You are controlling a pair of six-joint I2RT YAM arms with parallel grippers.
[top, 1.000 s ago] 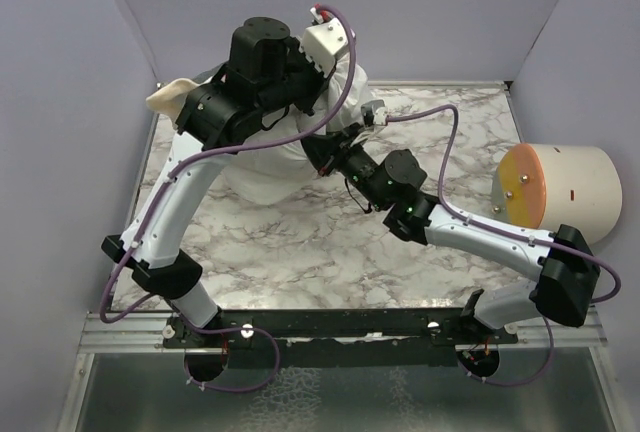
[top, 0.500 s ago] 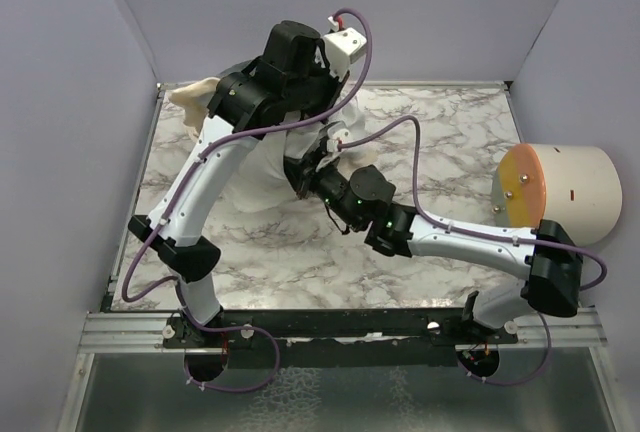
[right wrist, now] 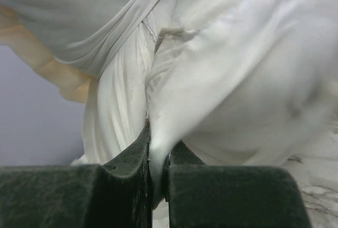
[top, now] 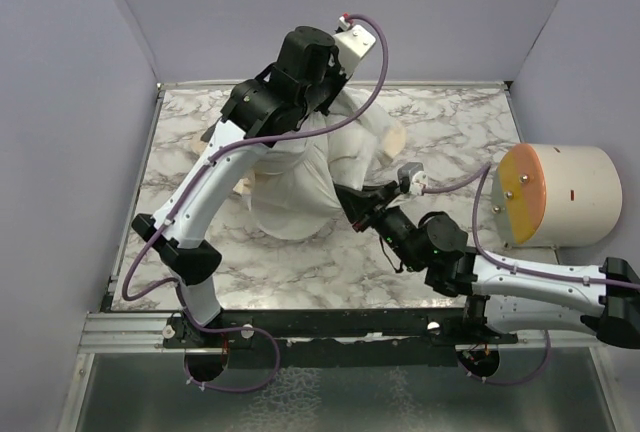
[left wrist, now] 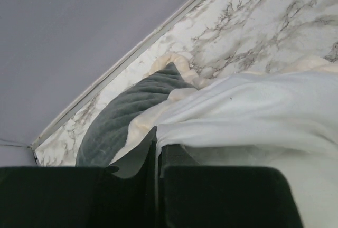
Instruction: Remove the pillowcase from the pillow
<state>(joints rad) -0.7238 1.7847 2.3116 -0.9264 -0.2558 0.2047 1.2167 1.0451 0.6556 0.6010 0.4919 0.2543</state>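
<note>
The right gripper (right wrist: 157,157) is clamped on a fold of the white pillow (right wrist: 237,91), which bulges away toward 11 o'clock seen from above. Beyond it, the left gripper (left wrist: 157,151) pinches the pillowcase (left wrist: 119,120) by its edge at the bundle's 12 o'clock end. A pull along that line should part them.

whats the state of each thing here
pillowcase: partly inside out, lifted by one edge
pillow: partly uncovered, pinched at a fold
left gripper: fingers shut on the pillowcase
right gripper: fingers shut on the pillow
white drum: on its side, orange end toward the arms
</note>
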